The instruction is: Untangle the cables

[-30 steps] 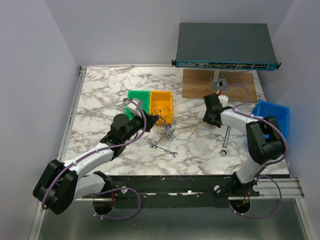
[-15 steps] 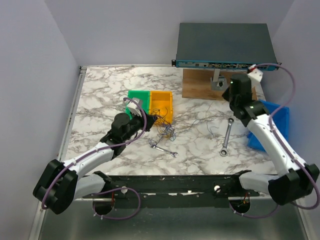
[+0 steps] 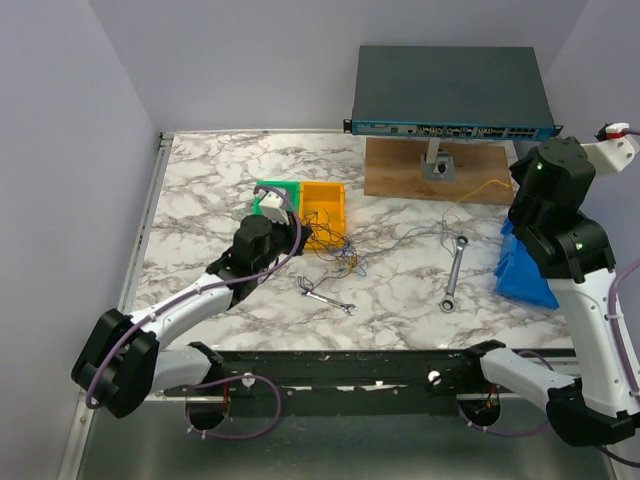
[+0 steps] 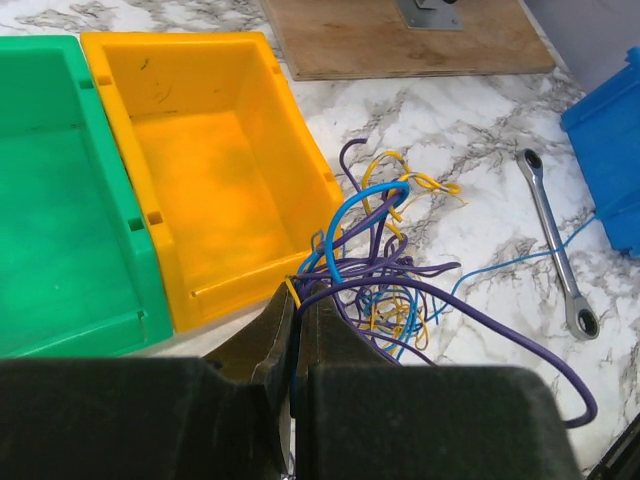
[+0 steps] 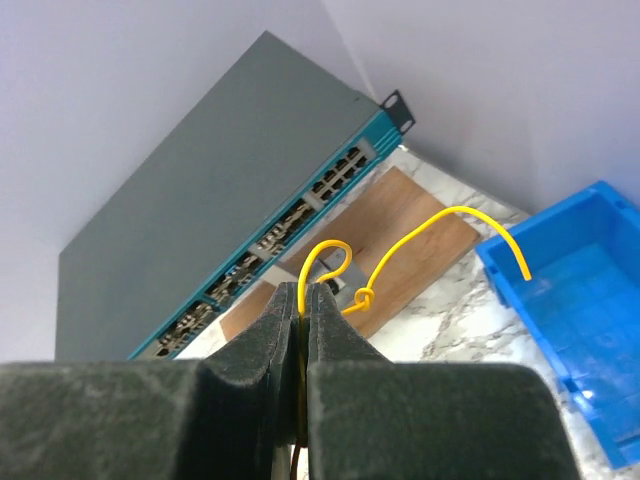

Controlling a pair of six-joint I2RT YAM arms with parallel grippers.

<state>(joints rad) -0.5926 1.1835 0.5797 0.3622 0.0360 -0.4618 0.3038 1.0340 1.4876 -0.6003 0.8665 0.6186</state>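
The cables (image 3: pixel 341 256) are a loose bunch of thin purple, blue and yellow wires on the marble table, in front of the orange bin. My left gripper (image 3: pixel 300 233) is shut on strands at the bunch's left edge. The left wrist view shows the jaws (image 4: pixel 297 300) pinching purple, blue and yellow wires (image 4: pixel 392 290). My right gripper (image 3: pixel 516 190) is raised high at the right and shut on a single yellow wire (image 3: pixel 478 189). In the right wrist view the gripper (image 5: pixel 303 290) holds that knotted yellow wire (image 5: pixel 362 298), which loops above the jaws.
A green bin (image 3: pixel 268 190) and an orange bin (image 3: pixel 326 197) stand behind the bunch. A small wrench (image 3: pixel 328 297) and a long ratchet wrench (image 3: pixel 452 272) lie on the table. A blue bin (image 3: pixel 520 272) is at the right. A network switch (image 3: pixel 450 90) sits on a wooden board (image 3: pixel 400 172).
My right arm has risen from the table and swung back to the right, drawing a yellow wire out of the bunch. My left gripper has shifted slightly toward the bins, still holding the bunch.
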